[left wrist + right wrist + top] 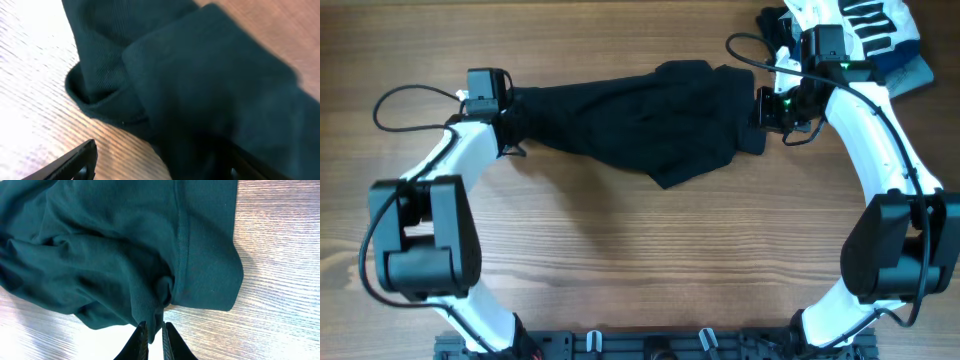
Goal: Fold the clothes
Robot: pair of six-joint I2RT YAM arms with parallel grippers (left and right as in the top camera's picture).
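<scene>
The black garment point(640, 120) lies bunched in a long strip across the far middle of the wooden table, between my two grippers. My left gripper point(512, 115) is at its left end. In the left wrist view its jaws point(160, 165) are spread wide, with a fold of the garment point(200, 90) lying over the right finger and bare table by the left finger. My right gripper point(760, 110) is at the garment's right end. In the right wrist view its fingers point(155, 327) are pinched on a gathered bit of the garment point(115, 245) near a hemmed edge.
A white garment with black stripes point(870, 25) and a light-blue denim piece point(910, 70) lie at the far right corner, behind my right arm. A black cable point(400, 95) loops to the left of my left wrist. Both arm bases stand at the near edge.
</scene>
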